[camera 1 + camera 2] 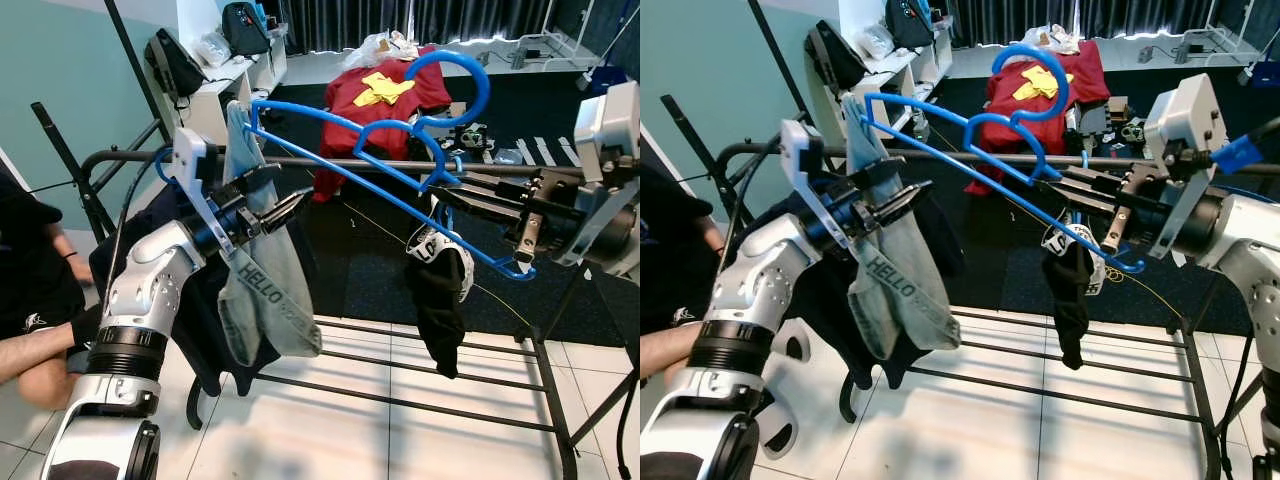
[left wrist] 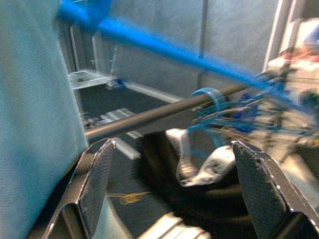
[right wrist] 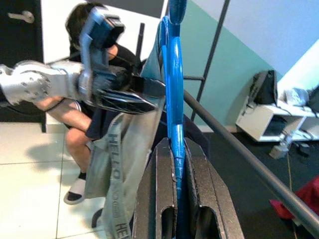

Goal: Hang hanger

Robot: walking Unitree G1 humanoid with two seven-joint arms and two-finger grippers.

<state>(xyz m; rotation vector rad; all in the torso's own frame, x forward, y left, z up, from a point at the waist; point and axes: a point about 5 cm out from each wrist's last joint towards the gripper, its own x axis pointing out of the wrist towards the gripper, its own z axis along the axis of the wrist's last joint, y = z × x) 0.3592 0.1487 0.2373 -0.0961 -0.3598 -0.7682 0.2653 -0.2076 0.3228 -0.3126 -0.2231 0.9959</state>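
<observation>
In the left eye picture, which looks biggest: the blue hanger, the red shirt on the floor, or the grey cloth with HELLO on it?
1. Blue hanger, widest across the picture.
2. Grey cloth.
3. Red shirt, though it lies farther away, so it only looks smaller.

Grey garment [image 1: 262,290] and black garment [image 1: 438,290] crowd the rail [image 1: 330,162]; bare between them.

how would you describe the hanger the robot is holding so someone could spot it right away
Find the dark horizontal rail of the clothes rack. Just above it, the right gripper is shut on the blue hanger, with a grey garment printed HELLO draped at its far end. Its hook curls free above the rail, unlike the hanger carrying dark clothing.
</observation>
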